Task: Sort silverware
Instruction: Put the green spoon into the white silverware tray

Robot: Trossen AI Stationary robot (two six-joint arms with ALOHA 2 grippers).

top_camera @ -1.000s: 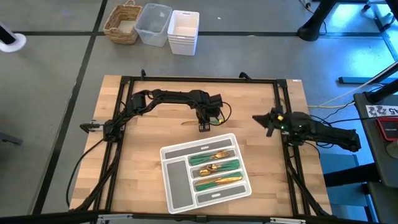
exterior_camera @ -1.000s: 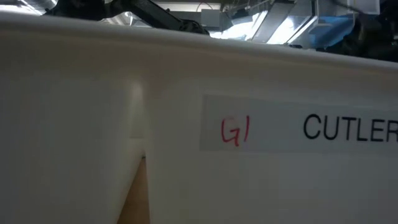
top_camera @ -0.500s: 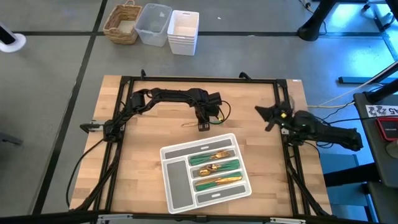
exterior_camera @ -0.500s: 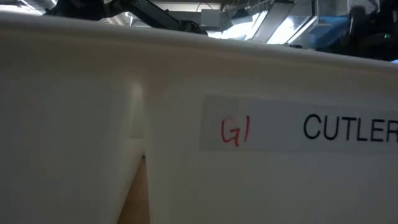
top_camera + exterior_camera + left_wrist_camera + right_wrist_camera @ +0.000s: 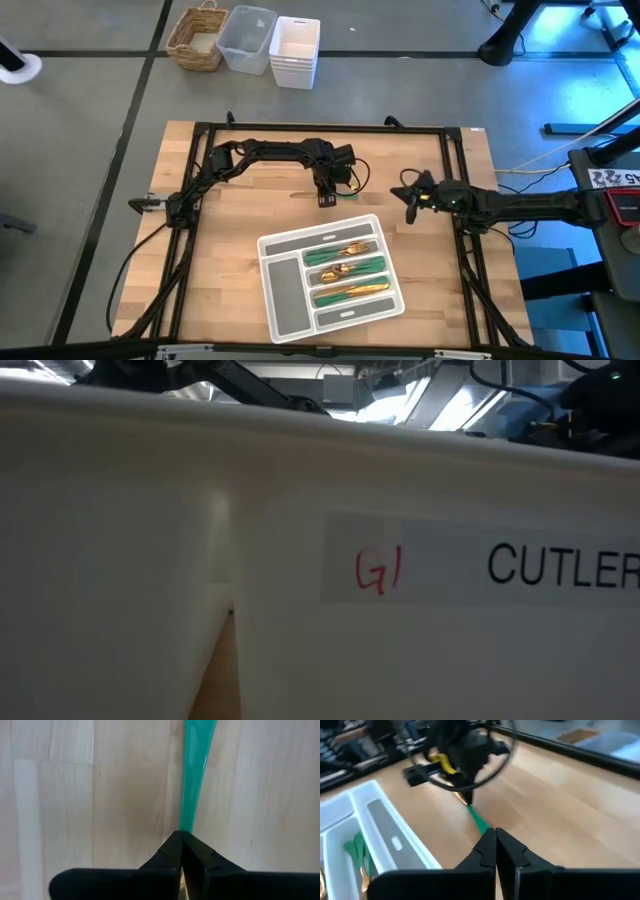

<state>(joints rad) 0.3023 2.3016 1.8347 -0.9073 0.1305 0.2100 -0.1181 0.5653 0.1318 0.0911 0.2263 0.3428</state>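
Your left gripper [image 5: 181, 840] is clamped on the green-handled utensil [image 5: 195, 775], whose handle runs straight ahead along the surface [image 5: 75, 795]; your right gripper [image 5: 495, 836], closed and empty, hovers beyond the handle's free end.

A grey compartmented tray [image 5: 285, 290] lies askew on the wooden table [image 5: 230, 270], just on the near side of the jaws of the left gripper [image 5: 327, 203] and nearer the table's front edge than the jaws of the right gripper [image 5: 409, 205]. A black frame rail [image 5: 320, 127] runs along the table's far edge, beyond both pairs of jaws. Well beyond the left jaws, on the grey floor [image 5: 80, 110], a wicker basket [image 5: 197, 38], a clear plastic bin [image 5: 247, 38] and a white bin [image 5: 296, 50] stand in a row. In the low view a white wall [image 5: 120, 560] bears a label [image 5: 480, 565] reading "G1" in red and "CUTLER" in black.
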